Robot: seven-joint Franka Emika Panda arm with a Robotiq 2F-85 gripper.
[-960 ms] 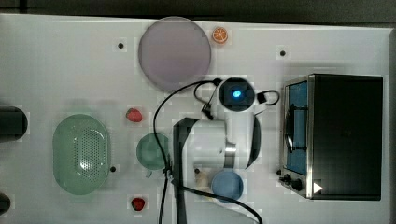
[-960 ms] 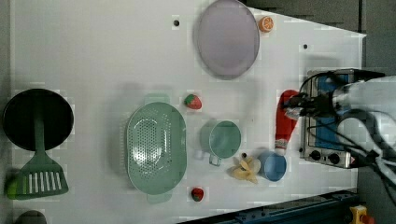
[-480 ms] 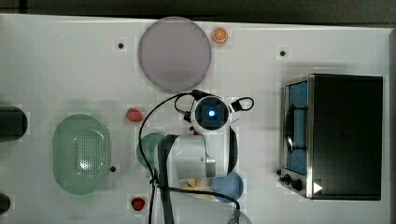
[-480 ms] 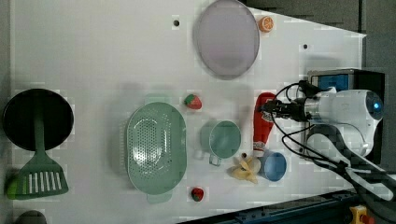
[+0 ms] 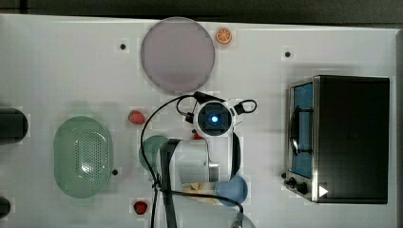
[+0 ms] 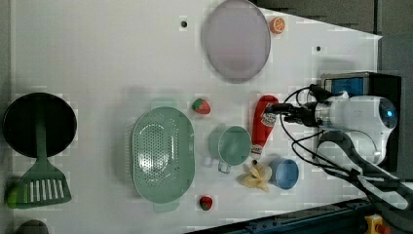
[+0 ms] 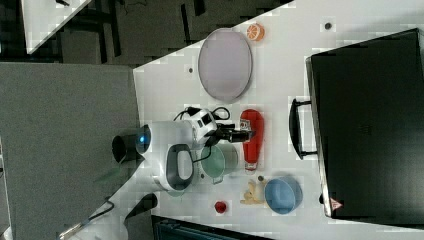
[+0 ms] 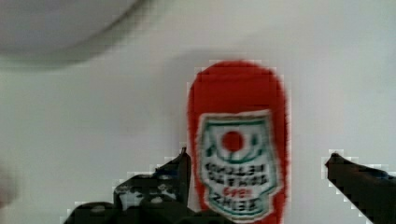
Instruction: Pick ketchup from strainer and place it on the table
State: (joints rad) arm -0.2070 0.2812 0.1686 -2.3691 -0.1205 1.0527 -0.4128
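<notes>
I have the claw [image 8: 257, 175] spread wide, one finger [image 8: 180, 170] just beside the ketchup [image 6: 263, 124] and the other well clear. The bottle sits between them, below the claw, lying flat on the table [image 6: 97, 53], not in the strainer [image 6: 163, 155]. I judge it light, smooth and a bit squashy, so I'd pinch across the labelled body, gently. It's slim and red, with a white label ringed green and a pale cap end.
</notes>
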